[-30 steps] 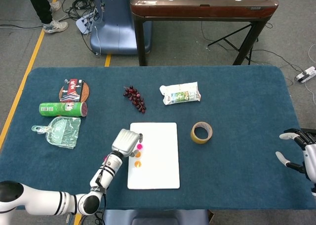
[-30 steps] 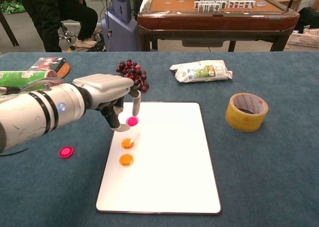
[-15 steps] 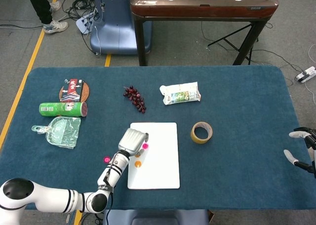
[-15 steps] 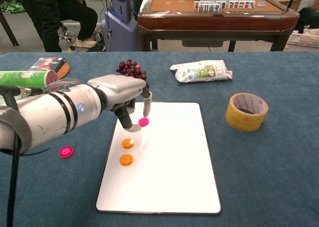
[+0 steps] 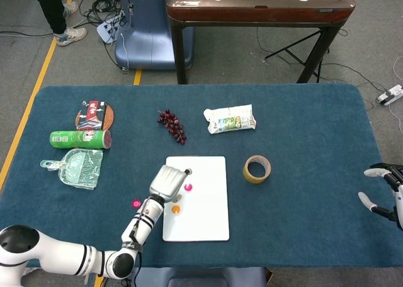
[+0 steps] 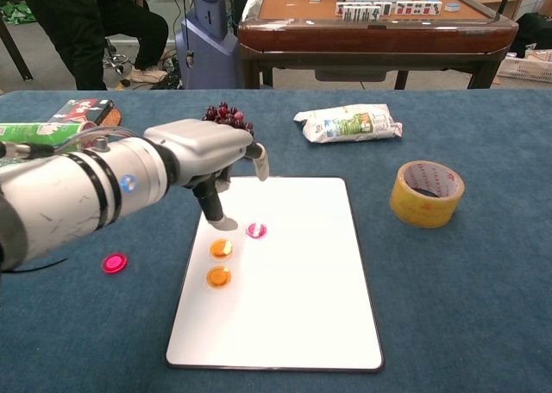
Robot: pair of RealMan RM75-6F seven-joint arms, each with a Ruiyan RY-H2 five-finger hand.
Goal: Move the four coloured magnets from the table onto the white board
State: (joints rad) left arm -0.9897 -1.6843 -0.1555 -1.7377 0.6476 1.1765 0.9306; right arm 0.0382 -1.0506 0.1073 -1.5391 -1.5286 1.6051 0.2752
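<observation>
We see the pink magnet, earlier pinched, now lying released at the board's upper left beside two orange magnets; our left robot hand hovers open, holding nothing. Another pink one remains on the surface. The right robot hand hovers open at the right edge.

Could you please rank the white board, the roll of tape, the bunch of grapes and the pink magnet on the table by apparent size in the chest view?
1. White board
2. Roll of tape
3. Bunch of grapes, farther away and partly hidden by the left hand, so unsure
4. Pink magnet
</observation>
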